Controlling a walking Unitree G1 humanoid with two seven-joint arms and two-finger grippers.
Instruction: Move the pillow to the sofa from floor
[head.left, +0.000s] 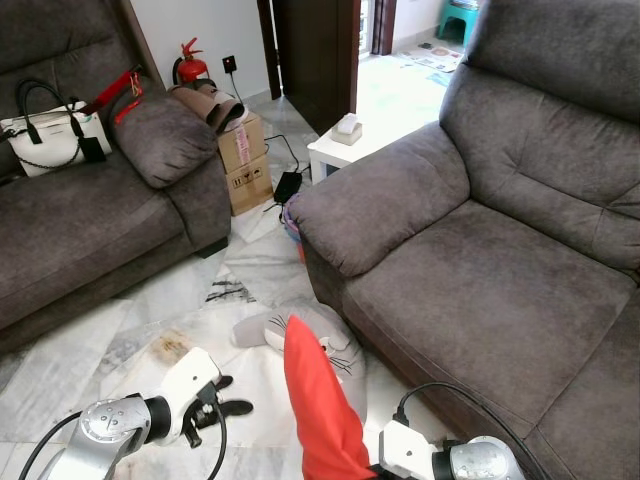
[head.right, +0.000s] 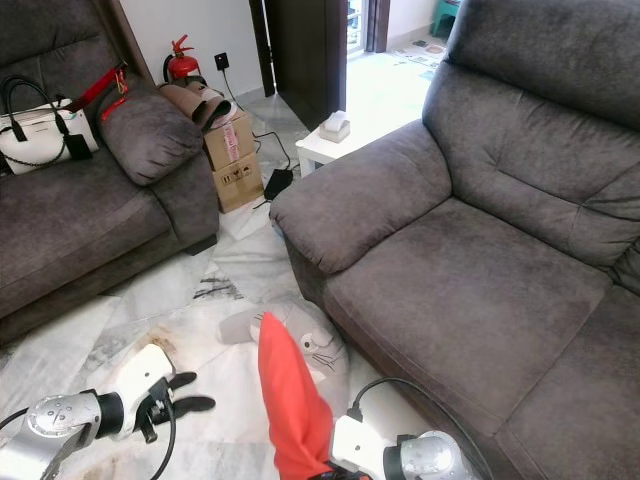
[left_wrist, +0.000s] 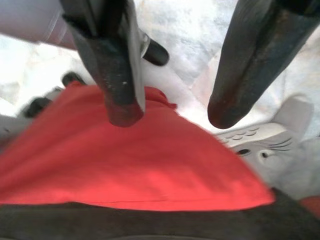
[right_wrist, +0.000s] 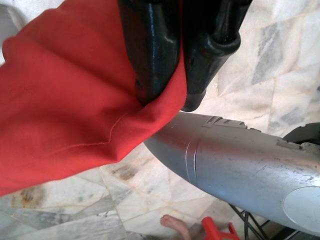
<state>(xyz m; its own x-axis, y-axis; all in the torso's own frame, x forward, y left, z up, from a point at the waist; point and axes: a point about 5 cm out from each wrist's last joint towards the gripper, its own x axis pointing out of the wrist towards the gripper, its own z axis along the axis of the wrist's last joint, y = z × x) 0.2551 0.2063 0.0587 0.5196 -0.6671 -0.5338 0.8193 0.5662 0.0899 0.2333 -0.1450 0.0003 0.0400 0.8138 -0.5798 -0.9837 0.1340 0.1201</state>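
So the right gripper (right_wrist: 167, 97) has its fingers (right_wrist: 150, 50) pinched tight on a fold of the red pillow (head.left: 320, 410), holding it up on end above the marble floor (head.left: 150, 300) just beside the front of the big grey sofa (head.left: 480, 290), though its lower end is cut off by the frame edge. The left gripper (head.left: 228, 395) hangs spread wide with nothing in it, near the pillow. A grey plush toy (head.left: 330, 335) is half hidden behind the red fabric.

Left claw (left_wrist: 172, 112), fingers apart, hangs left of the red pillow (left_wrist: 130, 165) beside a grey plush (left_wrist: 270, 145).
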